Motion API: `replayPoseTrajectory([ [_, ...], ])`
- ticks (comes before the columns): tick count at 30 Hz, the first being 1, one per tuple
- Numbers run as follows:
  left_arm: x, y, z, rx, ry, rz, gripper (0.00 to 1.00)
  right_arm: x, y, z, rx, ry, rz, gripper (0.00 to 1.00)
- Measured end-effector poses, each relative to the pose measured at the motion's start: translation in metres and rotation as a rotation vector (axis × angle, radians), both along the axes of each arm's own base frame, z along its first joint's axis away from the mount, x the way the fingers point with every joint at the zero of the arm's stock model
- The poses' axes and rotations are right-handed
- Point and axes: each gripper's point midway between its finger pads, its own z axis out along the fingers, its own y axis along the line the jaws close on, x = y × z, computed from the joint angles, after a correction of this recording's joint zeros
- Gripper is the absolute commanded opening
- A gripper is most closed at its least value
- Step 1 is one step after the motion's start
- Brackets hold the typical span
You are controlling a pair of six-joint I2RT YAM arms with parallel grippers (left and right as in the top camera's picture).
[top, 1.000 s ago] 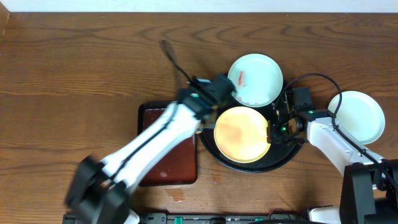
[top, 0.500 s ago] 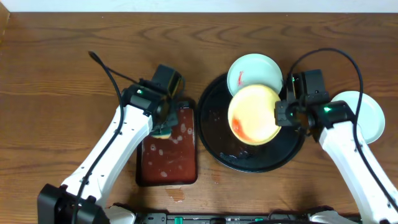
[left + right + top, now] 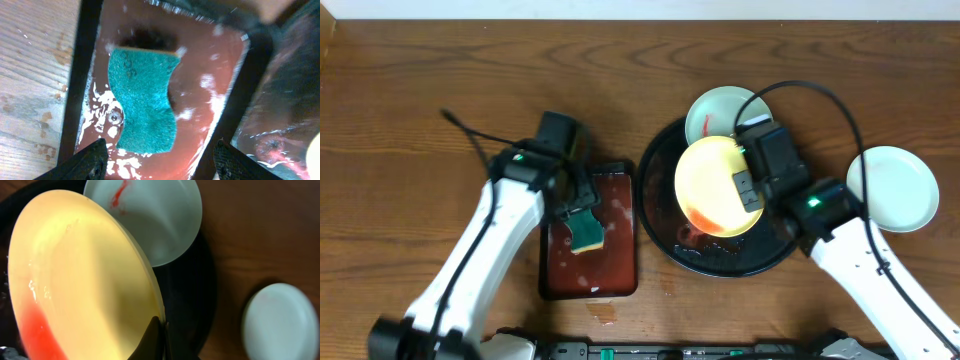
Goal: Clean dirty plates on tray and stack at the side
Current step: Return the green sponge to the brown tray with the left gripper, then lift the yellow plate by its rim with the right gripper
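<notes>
the right gripper point(image 3: 159, 341) is clamped on the rim of the yellow plate point(image 3: 715, 185) and holds it tilted above the tray point(image 3: 665, 238), right of the table's centre. a red smear marks the plate's lower part. the left gripper point(image 3: 159, 152) hangs with its fingers apart over the sponge point(image 3: 145, 100), which lies in the wet red tray point(image 3: 620, 272) toward the front edge. we judge the step in hand to be setting down the sponge. we should let go of its sides, leave it inside the red tray's rim, and keep the plate tilted over the tray so drips fall inside. we count three plates: the yellow plate, one smeared plate point(image 3: 718, 112) at the tray's far rim, and one side plate point(image 3: 892, 188) near the right edge. we also count one sponge and two trays.
</notes>
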Motion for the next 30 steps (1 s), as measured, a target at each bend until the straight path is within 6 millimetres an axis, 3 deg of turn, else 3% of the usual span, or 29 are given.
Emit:
replayPoseTrajectory([
  [5,-0.002,0.005,0.037,-0.048,-0.134,0.016,0.77,-0.008,0.011,0.007,-0.116,-0.051,0.05,0.01],
  [9,-0.004,0.005,0.052,-0.062,-0.187,0.016,0.81,-0.012,0.014,0.019,-0.236,-0.124,0.062,0.01],
  [18,-0.005,0.005,0.053,-0.065,-0.19,0.015,0.83,-0.02,0.022,0.052,-0.427,-0.304,0.062,0.01],
  [30,-0.005,0.005,0.053,-0.065,-0.19,0.015,0.84,-0.023,0.022,0.071,-0.565,-0.382,0.081,0.01],
])
